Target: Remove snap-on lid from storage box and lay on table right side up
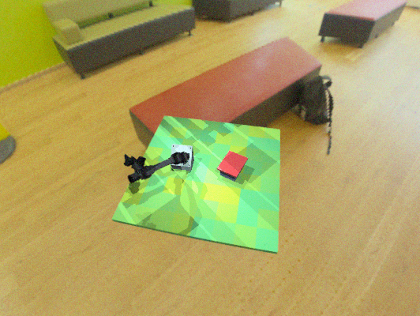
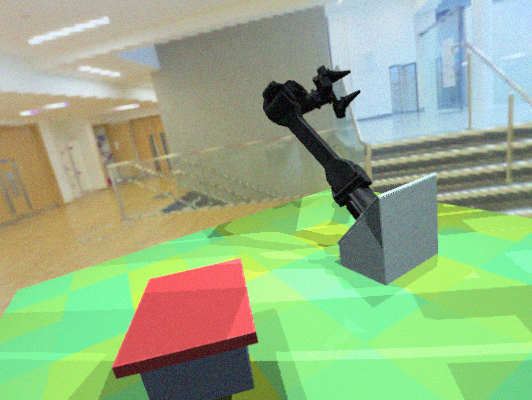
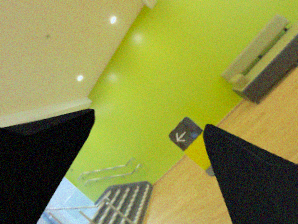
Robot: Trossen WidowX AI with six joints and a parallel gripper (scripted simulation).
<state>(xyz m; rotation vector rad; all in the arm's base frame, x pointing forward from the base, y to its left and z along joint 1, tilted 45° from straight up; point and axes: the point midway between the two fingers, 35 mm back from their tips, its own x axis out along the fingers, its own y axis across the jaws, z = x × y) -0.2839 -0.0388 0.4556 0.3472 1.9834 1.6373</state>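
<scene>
The red lid (image 1: 233, 163) (image 2: 192, 317) sits on the dark box (image 1: 228, 176) (image 2: 202, 375), hiding its top; the exterior view crops the box's bottom. From above, its long axis slants lower left to upper right across the worktop (image 1: 221, 197) (image 2: 320, 320). The jaws (image 1: 127, 159) (image 2: 354, 82), well away, stand wide apart, holding and touching nothing.

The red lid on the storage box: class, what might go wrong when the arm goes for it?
The claw points away from the red lid, so its long swing back might bump the box. The lid overhangs the box, so a one-sided pull could tip or drag both.
</scene>
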